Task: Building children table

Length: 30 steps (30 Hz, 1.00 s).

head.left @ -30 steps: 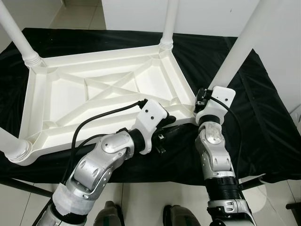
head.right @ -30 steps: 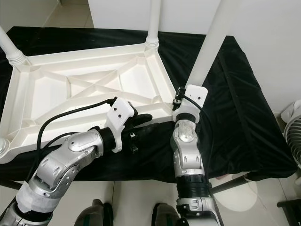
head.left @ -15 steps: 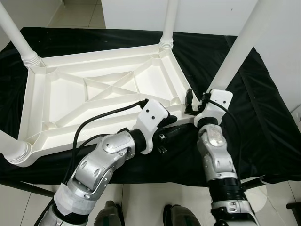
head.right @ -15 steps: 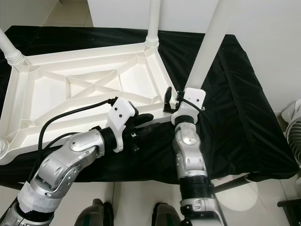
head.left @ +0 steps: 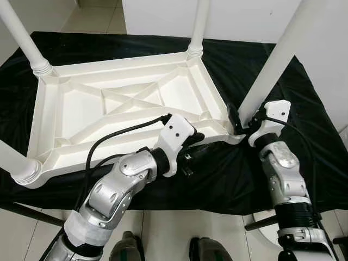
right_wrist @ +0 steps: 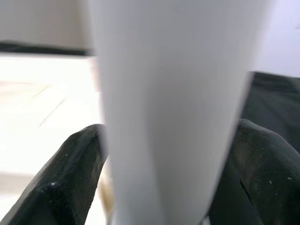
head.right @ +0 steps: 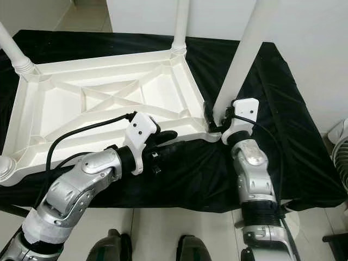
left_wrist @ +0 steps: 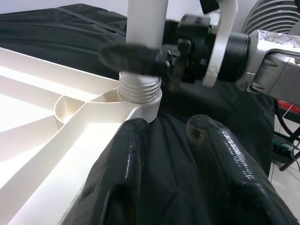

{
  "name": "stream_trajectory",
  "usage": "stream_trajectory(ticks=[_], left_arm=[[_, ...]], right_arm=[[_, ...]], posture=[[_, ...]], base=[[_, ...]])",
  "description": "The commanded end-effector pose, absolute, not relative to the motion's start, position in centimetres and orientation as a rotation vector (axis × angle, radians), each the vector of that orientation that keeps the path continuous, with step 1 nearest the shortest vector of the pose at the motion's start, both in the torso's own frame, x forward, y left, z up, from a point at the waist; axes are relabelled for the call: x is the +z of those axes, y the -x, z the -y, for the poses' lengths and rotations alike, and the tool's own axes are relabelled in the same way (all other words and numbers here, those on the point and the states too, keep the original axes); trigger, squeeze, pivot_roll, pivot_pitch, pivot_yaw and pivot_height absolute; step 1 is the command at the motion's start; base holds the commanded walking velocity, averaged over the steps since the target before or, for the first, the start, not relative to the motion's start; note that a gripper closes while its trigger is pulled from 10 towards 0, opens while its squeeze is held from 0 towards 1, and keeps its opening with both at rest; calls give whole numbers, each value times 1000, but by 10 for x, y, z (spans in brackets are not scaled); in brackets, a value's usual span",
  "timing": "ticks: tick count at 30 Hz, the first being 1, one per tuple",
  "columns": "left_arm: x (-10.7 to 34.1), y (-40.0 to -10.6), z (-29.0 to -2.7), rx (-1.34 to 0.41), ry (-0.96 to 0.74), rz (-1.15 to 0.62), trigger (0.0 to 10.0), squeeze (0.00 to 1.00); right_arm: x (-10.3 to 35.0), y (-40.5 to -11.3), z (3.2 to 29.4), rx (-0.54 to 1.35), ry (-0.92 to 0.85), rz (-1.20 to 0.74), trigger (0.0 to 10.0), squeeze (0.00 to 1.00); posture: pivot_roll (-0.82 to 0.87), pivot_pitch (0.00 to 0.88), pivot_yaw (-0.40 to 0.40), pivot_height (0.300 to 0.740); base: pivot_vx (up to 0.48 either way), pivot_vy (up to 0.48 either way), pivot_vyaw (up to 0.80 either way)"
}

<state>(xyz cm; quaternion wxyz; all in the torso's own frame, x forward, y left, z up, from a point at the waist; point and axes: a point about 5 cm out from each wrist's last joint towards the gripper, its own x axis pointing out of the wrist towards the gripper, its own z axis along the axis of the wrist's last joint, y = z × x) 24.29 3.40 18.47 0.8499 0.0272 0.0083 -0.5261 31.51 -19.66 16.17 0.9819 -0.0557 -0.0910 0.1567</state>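
Risk of a crooked thread: white leg (head.left: 272,65) standing tilted in the near right corner socket of the upturned tabletop (head.left: 70,119) on the black cloth (head.left: 304,136). Right gripper (head.left: 239,120) pinching the leg base, now rotated outward from half a second ago. Left gripper (left_wrist: 173,154) slightly spread, resting beside the socket.

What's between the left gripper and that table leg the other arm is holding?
The tabletop's white edge and black cloth, seen in the left wrist view, separate the left gripper from the table leg in the right gripper.
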Motion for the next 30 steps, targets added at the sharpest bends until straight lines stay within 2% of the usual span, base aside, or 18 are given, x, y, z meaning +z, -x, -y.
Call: stream_trajectory(ticks=[1, 5, 10, 11, 12, 13, 15, 16, 17, 26, 30], left_arm=[[184, -243, -32, -1120, -69, -16, 10000, 0], [184, -243, -32, -1117, -70, -18, 10000, 0], [184, -243, -33, -1117, -72, -18, 10000, 0], [184, -243, -33, -1118, -74, -18, 10000, 0], [185, -243, -33, -1118, -74, -18, 10000, 0], [185, -243, -33, -1118, -74, -18, 10000, 0], [185, -244, -33, -1116, -76, -18, 10000, 0], [185, -244, -33, -1116, -76, -18, 10000, 0], [185, -244, -33, -1115, -76, -18, 10000, 0], [186, -244, -33, -1105, -73, -14, 10000, 0], [186, -244, -33, -1108, -68, -14, 10000, 0]], right_arm=[[158, -314, 195, 346, 110, 173, 10000, 0], [155, -315, 199, 508, 181, 126, 10000, 0], [159, -321, 198, 550, 184, 129, 10000, 0], [161, -323, 196, 571, 195, 131, 9569, 0], [163, -326, 196, 589, 200, 133, 7412, 0], [163, -326, 196, 589, 200, 133, 7412, 0], [164, -328, 195, 603, 198, 132, 667, 0], [164, -328, 195, 603, 198, 132, 667, 0], [163, -328, 196, 610, 186, 122, 0, 0], [155, -321, 198, 620, 128, 79, 0, 0], [151, -319, 194, 523, 100, 67, 0, 0]], posture=[[-38, 71, 11, 740], [-34, 74, 14, 740], [-31, 76, 18, 740], [-31, 76, 18, 740], [-28, 75, 18, 740], [-28, 75, 18, 740], [-27, 75, 17, 740], [-27, 75, 17, 740], [-25, 75, 14, 740], [-32, 90, 10, 740], [-42, 96, 10, 740]], base=[[0, 0, 0], [0, 0, 0], [0, 0, 0], [0, 0, 0], [0, 0, 0], [0, 0, 0], [0, 0, 0], [0, 0, 0], [0, 0, 0], [0, 0, 0], [0, 0, 0]])
